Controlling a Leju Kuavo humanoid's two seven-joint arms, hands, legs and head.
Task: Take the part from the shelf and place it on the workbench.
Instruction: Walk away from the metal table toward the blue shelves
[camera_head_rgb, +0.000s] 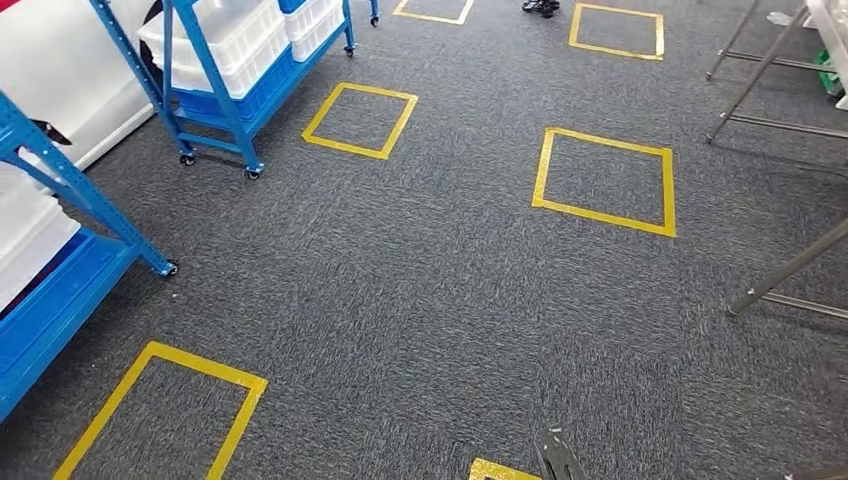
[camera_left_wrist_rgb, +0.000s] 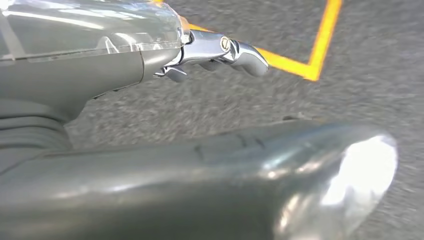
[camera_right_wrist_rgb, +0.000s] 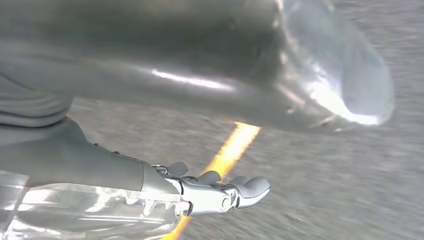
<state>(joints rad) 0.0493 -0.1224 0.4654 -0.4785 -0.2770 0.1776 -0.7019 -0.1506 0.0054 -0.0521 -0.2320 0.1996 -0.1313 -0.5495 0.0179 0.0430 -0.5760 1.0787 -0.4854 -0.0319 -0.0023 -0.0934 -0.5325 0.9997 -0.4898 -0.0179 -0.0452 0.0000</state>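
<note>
My left hand (camera_left_wrist_rgb: 100, 65) hangs over grey carpet with its fingers (camera_left_wrist_rgb: 240, 50) stretched out, the thumb (camera_left_wrist_rgb: 280, 170) apart from them, and nothing in it. My right hand (camera_right_wrist_rgb: 95, 167) hangs the same way, fingers (camera_right_wrist_rgb: 235, 192) out, thumb (camera_right_wrist_rgb: 260, 70) apart, holding nothing. A blue wheeled shelf (camera_head_rgb: 225, 110) with white bins (camera_head_rgb: 220, 40) stands at the far left in the head view. A second blue shelf (camera_head_rgb: 60, 290) with a white bin (camera_head_rgb: 25, 235) is closer on the left. I cannot make out a part in the bins.
Grey carpet with yellow tape squares (camera_head_rgb: 605, 180) (camera_head_rgb: 360, 120) (camera_head_rgb: 160, 410) spreads ahead. Metal frame legs (camera_head_rgb: 790, 270) (camera_head_rgb: 760, 70) stand along the right edge. Tape lines (camera_left_wrist_rgb: 320, 45) (camera_right_wrist_rgb: 230, 150) run under both hands.
</note>
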